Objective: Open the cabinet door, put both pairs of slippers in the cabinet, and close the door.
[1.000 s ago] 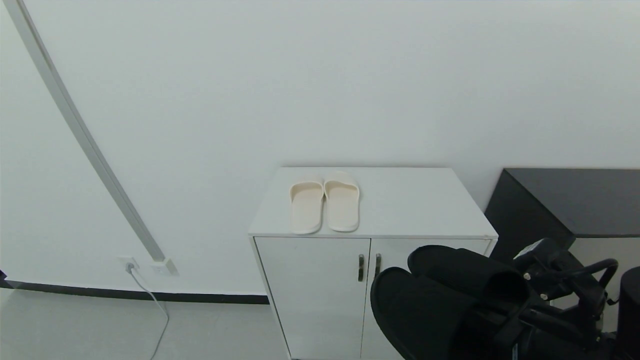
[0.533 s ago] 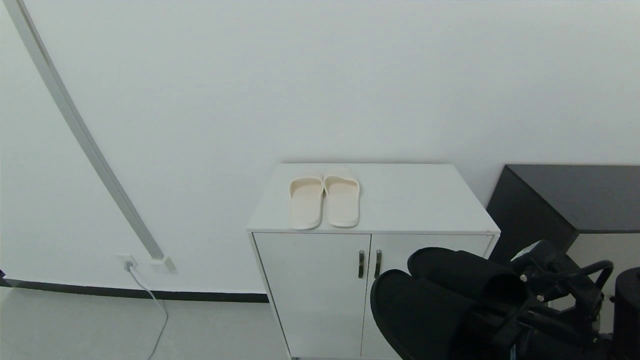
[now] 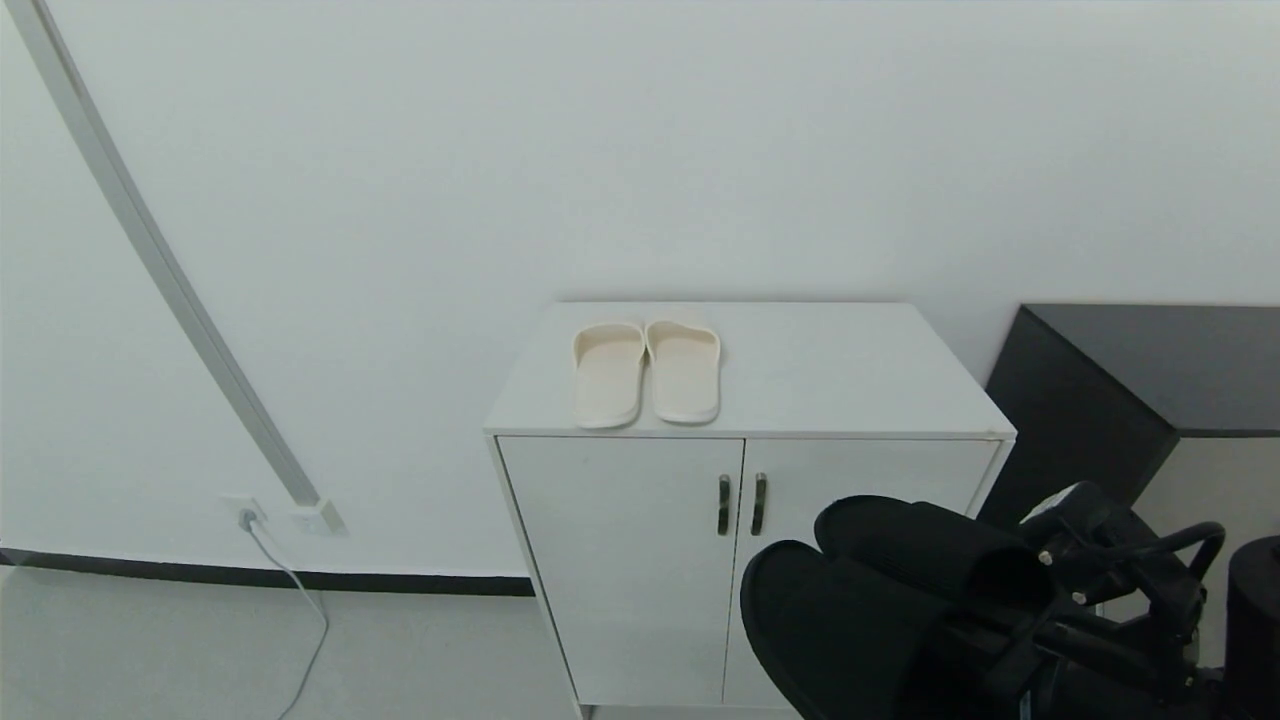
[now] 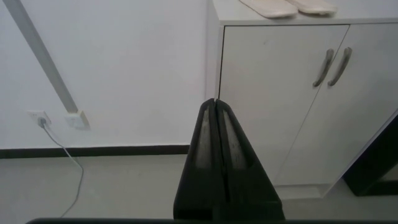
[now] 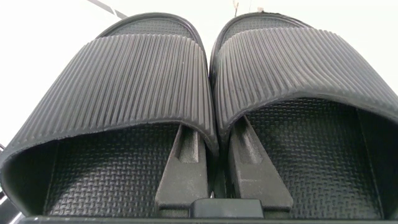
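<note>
Head view: the white cabinet (image 3: 620, 540) has its doors shut, with the cream slippers (image 3: 647, 370) on top at 12 o'clock from its handles (image 3: 722, 504). The black slippers (image 3: 880, 610) are at 5 o'clock.

Left wrist view: my left gripper (image 4: 216, 155) is pressed closed and empty, probably free for a handle.

Right wrist view: my right gripper (image 5: 217, 171) pinches both black slippers' inner walls, carrying the pair together.

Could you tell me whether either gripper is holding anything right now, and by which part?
The right gripper holds the pair of black slippers, one finger inside each, pinching their adjoining inner side walls together. The left gripper is shut on nothing.
</note>
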Tool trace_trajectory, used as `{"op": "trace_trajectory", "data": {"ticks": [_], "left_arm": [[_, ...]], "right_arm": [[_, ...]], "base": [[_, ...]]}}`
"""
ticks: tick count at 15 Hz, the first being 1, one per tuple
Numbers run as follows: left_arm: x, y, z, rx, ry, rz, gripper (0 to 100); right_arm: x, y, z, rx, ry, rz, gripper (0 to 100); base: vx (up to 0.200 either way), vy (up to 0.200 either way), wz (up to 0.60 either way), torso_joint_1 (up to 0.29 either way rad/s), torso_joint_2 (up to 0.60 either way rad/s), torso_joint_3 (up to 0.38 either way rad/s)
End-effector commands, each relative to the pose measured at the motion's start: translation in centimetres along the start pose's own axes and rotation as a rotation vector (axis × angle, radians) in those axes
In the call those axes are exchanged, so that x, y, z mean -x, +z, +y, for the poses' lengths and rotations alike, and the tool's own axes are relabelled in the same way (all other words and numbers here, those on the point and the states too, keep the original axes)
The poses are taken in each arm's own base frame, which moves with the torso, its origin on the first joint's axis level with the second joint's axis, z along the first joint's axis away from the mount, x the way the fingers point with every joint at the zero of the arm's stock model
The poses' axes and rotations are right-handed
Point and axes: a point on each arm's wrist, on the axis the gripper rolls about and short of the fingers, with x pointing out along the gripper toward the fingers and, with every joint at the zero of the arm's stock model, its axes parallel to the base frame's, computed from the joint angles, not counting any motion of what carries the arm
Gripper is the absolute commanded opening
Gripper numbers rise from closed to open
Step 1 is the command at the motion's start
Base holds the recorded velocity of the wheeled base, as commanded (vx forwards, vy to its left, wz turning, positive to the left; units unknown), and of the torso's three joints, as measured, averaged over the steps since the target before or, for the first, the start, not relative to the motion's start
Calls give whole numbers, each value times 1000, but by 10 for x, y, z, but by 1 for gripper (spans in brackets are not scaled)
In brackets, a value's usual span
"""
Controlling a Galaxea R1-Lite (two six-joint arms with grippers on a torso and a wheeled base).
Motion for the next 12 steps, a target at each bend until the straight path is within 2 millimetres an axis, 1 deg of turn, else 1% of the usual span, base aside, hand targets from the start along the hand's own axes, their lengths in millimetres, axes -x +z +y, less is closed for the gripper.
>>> {"op": "trace_trajectory", "data": {"ticks": [1, 3, 4, 12], "left_arm": [[0, 0, 0, 0, 0, 2, 0], [0, 0, 0, -1, 0, 2, 0], [0, 0, 0, 0, -2, 2, 100], [0, 0, 0, -3, -2, 2, 100]], "right_arm": [[0, 0, 0, 0, 0, 2, 0], [-1, 0, 0, 1, 0, 3, 0], [-1, 0, 0, -1, 0, 3, 0], [-1, -1, 0, -4, -2, 6, 0]], "base": [[0, 0, 0, -212, 471, 256], [0, 0, 0, -227, 530, 298], [0, 0, 0, -242, 544, 315], [0, 0, 0, -215, 533, 315]]}}
